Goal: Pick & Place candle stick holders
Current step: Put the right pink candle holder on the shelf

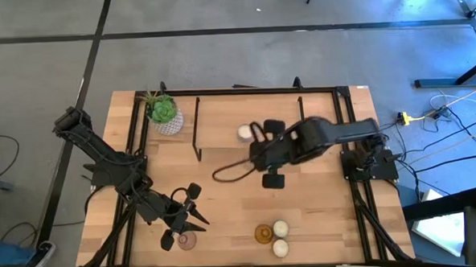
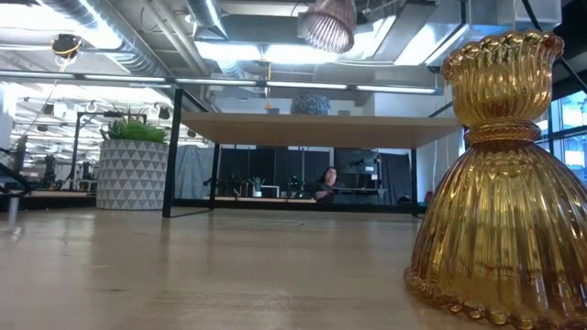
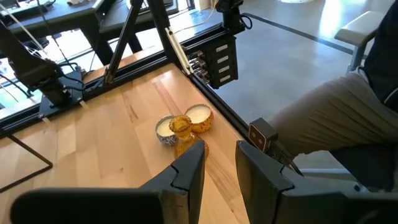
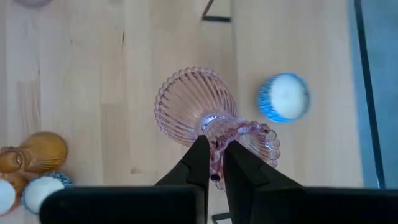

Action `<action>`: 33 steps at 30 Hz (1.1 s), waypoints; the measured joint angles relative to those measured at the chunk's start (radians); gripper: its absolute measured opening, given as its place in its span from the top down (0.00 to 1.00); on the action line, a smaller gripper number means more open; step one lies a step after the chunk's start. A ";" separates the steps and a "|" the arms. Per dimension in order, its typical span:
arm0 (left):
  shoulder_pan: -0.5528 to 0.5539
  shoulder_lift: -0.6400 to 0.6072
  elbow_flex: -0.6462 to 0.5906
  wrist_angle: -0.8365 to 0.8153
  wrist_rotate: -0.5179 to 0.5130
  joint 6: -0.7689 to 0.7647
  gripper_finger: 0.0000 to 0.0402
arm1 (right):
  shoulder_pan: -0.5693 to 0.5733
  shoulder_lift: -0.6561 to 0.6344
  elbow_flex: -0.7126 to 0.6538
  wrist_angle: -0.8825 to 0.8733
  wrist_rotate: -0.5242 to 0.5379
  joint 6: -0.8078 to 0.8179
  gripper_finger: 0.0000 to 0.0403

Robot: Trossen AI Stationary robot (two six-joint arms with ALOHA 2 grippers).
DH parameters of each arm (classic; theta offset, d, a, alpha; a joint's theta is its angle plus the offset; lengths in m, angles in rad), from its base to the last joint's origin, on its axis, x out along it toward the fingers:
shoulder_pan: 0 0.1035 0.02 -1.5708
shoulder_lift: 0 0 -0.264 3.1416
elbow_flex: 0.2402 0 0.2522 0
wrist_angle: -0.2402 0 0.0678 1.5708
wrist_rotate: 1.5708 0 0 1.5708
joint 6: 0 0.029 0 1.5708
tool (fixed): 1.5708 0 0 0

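Pale wood counter (image 1: 321, 202) framed by black rails, with bare boards across its middle and toward the near right corner. Plant in a white patterned pot (image 1: 164, 112) stands at the far left corner, beside thin black upright bars (image 1: 197, 127). Amber ribbed glass holder (image 1: 263, 234) stands upright near the front edge, touching two cream-white votives (image 1: 280, 237); a third cream-white votive (image 1: 244, 132) sits apart at the far middle. One pink holder (image 1: 186, 239) rests at the front left, just beside the left jaws (image 1: 194, 208), which stand narrowly apart over the boards and hold nothing. Right jaws (image 4: 214, 163), over the counter's middle, are pinched on the beaded rim of the second pink ribbed holder (image 4: 193, 106), which hangs tilted, its flared skirt toward the boards; in the low view it shows raised near the top
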 joint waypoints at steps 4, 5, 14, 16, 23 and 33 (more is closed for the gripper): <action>0.000 0.000 0.000 0.000 0.000 -0.002 0.79 | -0.037 -0.058 0.000 0.000 0.008 0.011 0.94; 0.000 0.000 0.000 0.000 0.000 -0.003 0.79 | -0.046 -0.068 0.000 0.000 0.013 0.012 0.94; 0.000 0.000 0.000 0.000 0.002 -0.011 0.79 | -0.159 -0.108 -0.047 0.001 0.004 -0.017 0.94; 0.000 0.000 0.000 -0.002 0.002 -0.011 0.79 | -0.179 -0.111 -0.073 0.000 -0.004 -0.019 0.94; 0.000 0.001 -0.020 0.000 0.003 -0.020 0.79 | -0.230 -0.132 -0.177 0.001 -0.011 -0.034 0.94; 0.000 0.001 -0.023 0.019 0.003 -0.029 0.79 | -0.310 -0.186 -0.290 -0.001 0.018 -0.023 0.94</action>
